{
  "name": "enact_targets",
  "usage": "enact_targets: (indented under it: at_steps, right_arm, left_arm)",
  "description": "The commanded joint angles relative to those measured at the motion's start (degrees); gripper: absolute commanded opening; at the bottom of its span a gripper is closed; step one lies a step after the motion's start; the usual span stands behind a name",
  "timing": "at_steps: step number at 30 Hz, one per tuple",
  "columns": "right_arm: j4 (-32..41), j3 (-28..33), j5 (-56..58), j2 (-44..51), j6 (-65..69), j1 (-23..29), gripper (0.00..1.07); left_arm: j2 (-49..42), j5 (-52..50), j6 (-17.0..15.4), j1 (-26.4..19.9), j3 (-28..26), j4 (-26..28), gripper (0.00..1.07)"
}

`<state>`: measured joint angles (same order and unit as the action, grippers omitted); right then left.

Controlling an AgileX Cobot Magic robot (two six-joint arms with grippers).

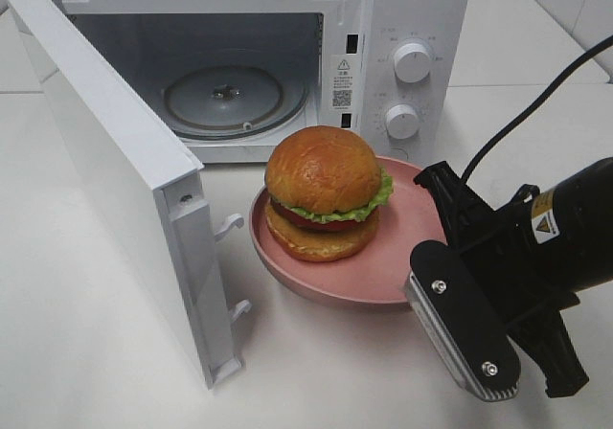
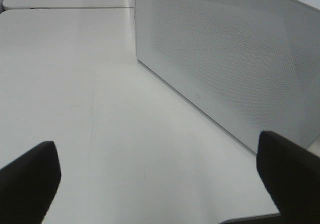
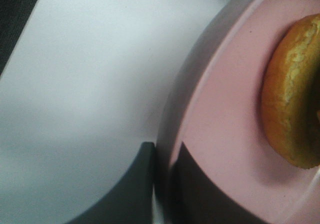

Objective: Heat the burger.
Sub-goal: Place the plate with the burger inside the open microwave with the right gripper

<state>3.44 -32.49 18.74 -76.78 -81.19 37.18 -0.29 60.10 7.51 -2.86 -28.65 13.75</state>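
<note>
Burger (image 1: 326, 194), small, round, golden-bunned with a lettuce edge, sits on a round pink plate (image 1: 397, 276) held above the white surface (image 1: 96, 372), just in front of the open white microwave (image 1: 412, 27). The black right arm (image 1: 575, 228) reaches the plate's right rim.

Left wrist view: the left fingers (image 2: 27, 181) stand wide apart above the surface, beside the microwave.

Right wrist view: the right fingers (image 3: 135, 194) are clamped on the plate's rim.

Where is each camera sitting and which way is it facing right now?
Exterior high: above, in front, looking down at the open microwave, burger and plate; right arm shows.
Left wrist: low over the table, facing the open door from outside; open left hand shows.
Right wrist: at the plate's rim, facing the burger; right hand shut on the rim.
Shared: high and right wrist both see burger and plate.
</note>
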Motion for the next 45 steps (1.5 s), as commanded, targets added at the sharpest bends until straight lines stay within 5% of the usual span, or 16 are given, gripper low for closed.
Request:
enact_targets:
  at_steps: [1,12,45]
  right_arm:
    - [0.0,-0.3,-3.6,0.7,-1.5,-0.3,0.00]
    - [-3.4,-1.7,-4.8,0.5,2.5,-0.3,0.00]
    - [-4.6,-20.5,-4.6,-15.0,2.5,-0.1,0.00]
  left_arm:
    - [-0.4,-0.7,-0.1,-0.1,0.1,0.0,1.00]
    - [-0.4,-0.7,-0.1,-0.1,0.1,0.0,1.00]
    - [-0.4,-0.7,-0.1,-0.1,0.1,0.0,1.00]
